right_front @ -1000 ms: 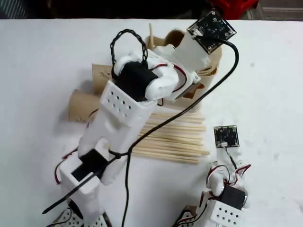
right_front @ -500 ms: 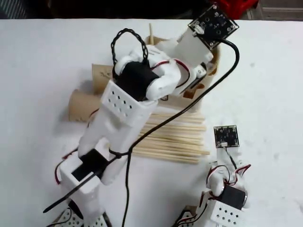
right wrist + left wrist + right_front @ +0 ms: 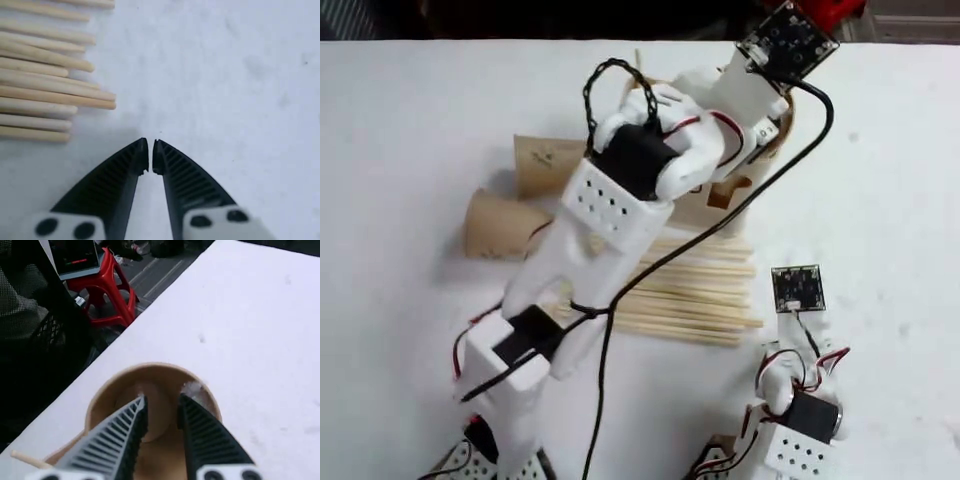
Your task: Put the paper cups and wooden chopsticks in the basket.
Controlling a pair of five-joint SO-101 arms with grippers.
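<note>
My left gripper (image 3: pixel 161 407) hangs just above a brown paper cup (image 3: pixel 150 390) near the table's far edge, its jaws slightly open and pointing into the cup's mouth with nothing between them. One chopstick end (image 3: pixel 22 457) shows beside that cup. In the high view the left arm (image 3: pixel 620 200) stretches over the brown basket (image 3: pixel 672 82), with one chopstick (image 3: pixel 638 62) standing up in it. Two paper cups (image 3: pixel 542 162) (image 3: pixel 498 226) lie on their sides left of the arm. A pile of wooden chopsticks (image 3: pixel 705 290) lies mid-table. My right gripper (image 3: pixel 150 156) is shut, low over bare table beside the chopstick tips (image 3: pixel 95 100).
The right arm (image 3: pixel 802 415) sits at the near right, its camera board (image 3: pixel 798 288) close to the chopstick pile. A black cable (image 3: pixel 800 150) loops off the left wrist. A red stool (image 3: pixel 107 295) stands beyond the table's far edge. White table lies bare to the right.
The left arm has swung toward the right and the far edge, carrying its wrist farther over the basket. The right arm, cups and chopstick pile have stayed put.
</note>
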